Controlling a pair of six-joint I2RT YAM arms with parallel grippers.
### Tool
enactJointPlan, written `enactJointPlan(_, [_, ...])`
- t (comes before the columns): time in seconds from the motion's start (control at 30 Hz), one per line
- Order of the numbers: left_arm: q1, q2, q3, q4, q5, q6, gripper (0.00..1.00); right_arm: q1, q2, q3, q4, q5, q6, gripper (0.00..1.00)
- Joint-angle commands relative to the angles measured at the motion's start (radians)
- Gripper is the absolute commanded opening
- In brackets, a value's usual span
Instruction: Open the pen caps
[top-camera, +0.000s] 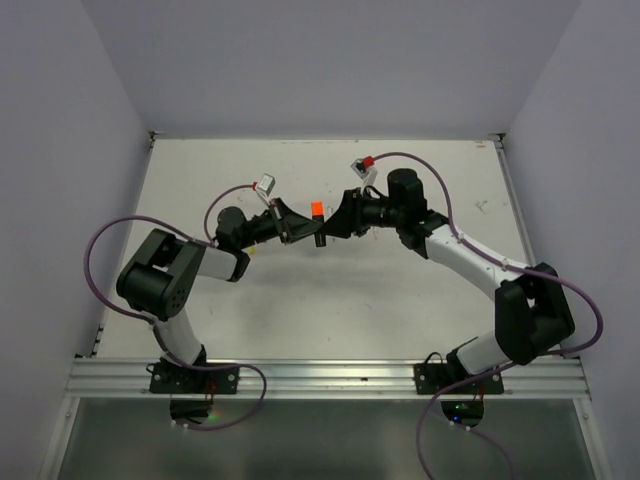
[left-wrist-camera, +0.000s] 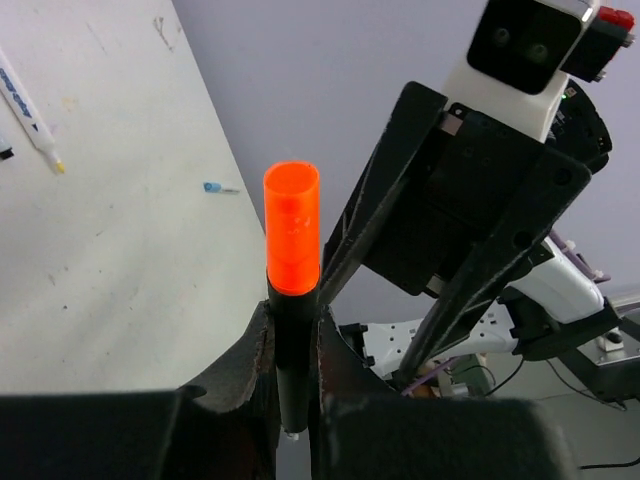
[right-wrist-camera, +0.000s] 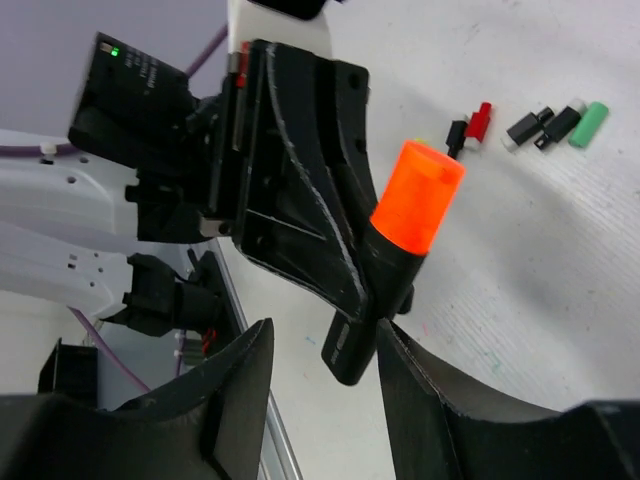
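Note:
My left gripper (left-wrist-camera: 292, 340) is shut on a short black pen piece (left-wrist-camera: 290, 350) and holds it level. An orange pen cap (left-wrist-camera: 292, 230) sits on its far end. In the top view the cap (top-camera: 316, 208) is above mid-table, between my left gripper (top-camera: 303, 234) and my right gripper (top-camera: 336, 226). My right gripper (right-wrist-camera: 325, 350) is open, and its fingers (right-wrist-camera: 235, 400) straddle the black pen piece next to the orange cap (right-wrist-camera: 418, 205) without touching it. Loose caps lie on the table in the right wrist view: red (right-wrist-camera: 481, 122), black (right-wrist-camera: 530, 127) and green (right-wrist-camera: 589, 124).
A white pen barrel with blue print (left-wrist-camera: 25, 105) and a small blue piece (left-wrist-camera: 213, 187) lie on the white table (top-camera: 420, 300). Purple cables (top-camera: 95, 250) loop beside both arms. Grey walls enclose the table on three sides.

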Motion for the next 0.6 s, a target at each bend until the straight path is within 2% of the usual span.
enactJointPlan(0.0, [0.002,0.020,-0.011,0.393,0.022,-0.107,0.00,0.010,0.016,-0.001,0.114,-0.082,0.042,0.49])
enactJointPlan(0.2, [0.002,0.041,0.004,0.486,0.002,-0.173,0.00,0.018,0.029,-0.024,0.151,-0.083,0.057,0.41])
enactJointPlan(0.57, [0.002,-0.012,0.022,0.408,0.000,-0.115,0.00,0.018,-0.002,-0.035,0.085,-0.038,0.046,0.35])
